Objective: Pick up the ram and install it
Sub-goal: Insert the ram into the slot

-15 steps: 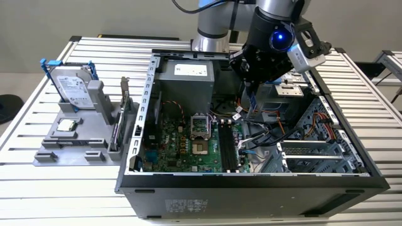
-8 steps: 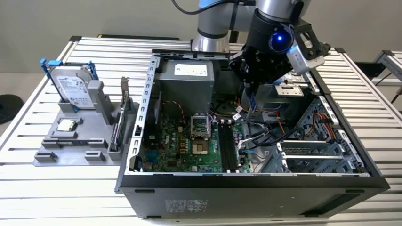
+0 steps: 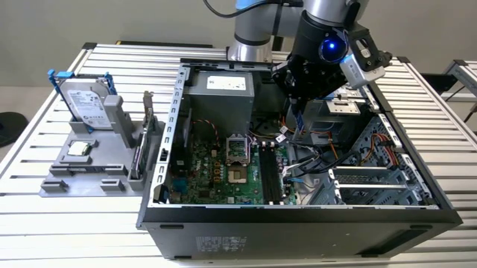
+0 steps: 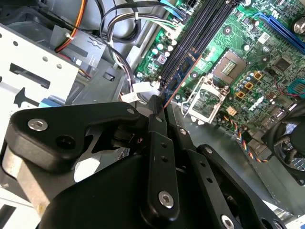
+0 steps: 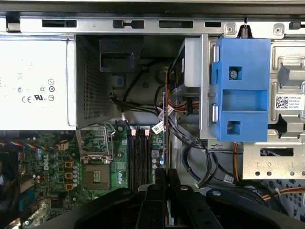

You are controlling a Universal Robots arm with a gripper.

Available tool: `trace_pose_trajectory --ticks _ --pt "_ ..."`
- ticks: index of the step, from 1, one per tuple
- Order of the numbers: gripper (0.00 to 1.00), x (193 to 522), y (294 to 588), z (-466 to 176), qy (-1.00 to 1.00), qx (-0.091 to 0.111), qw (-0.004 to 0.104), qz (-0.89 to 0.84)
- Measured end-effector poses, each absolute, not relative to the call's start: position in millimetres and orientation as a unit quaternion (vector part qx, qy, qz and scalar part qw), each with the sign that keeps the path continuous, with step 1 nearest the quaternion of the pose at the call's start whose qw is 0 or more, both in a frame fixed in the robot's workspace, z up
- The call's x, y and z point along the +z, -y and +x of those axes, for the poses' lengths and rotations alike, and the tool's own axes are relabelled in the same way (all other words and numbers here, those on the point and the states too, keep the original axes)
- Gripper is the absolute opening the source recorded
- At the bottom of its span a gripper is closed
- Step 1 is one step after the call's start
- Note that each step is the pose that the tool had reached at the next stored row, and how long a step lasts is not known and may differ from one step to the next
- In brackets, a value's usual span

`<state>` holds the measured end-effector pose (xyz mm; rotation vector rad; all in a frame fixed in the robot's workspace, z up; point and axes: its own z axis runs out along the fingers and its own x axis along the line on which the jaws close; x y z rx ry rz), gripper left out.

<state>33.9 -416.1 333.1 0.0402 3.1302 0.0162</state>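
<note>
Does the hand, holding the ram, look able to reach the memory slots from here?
Probably yes: the hand, shut on the ram, hangs near the memory slots, which lie bare; cables run beside them, not across.

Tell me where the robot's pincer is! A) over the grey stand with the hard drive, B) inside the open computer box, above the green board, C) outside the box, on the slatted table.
B: in the exterior view the pincer hangs inside the open computer case, over the green motherboard, pinching the thin ram.
</note>
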Motion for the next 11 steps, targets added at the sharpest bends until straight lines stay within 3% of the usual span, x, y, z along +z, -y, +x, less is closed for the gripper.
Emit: trace_pose_trajectory --ticks 11 --pt "0.0 329.1 421.7 33.5 -1.0 0.005 0.006 0.013"
